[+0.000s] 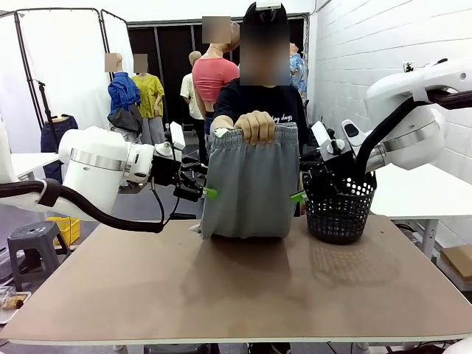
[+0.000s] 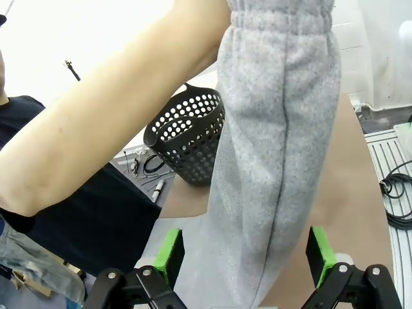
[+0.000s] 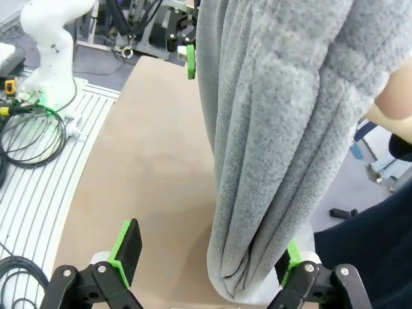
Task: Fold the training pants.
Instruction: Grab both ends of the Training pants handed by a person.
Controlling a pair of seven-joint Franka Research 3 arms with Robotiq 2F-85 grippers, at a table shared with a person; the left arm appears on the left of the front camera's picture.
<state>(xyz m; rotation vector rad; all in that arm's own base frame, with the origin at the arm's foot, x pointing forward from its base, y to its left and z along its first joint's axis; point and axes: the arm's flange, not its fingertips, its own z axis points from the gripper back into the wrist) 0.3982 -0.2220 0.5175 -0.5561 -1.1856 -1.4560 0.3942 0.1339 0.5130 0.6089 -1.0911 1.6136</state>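
Training pants (image 1: 251, 184) hanging from person's hand (image 1: 255, 127), left tool (image 2: 244, 252) and right tool (image 3: 209, 254) both spread apart

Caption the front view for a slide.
Person holds training pants upright between open left hand and open right hand.

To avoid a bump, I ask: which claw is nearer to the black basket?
The right claw, just beside the basket; the left claw is on the other side of the training pants.

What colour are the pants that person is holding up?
The training pants are light heathered grey, seen best in the left wrist view.
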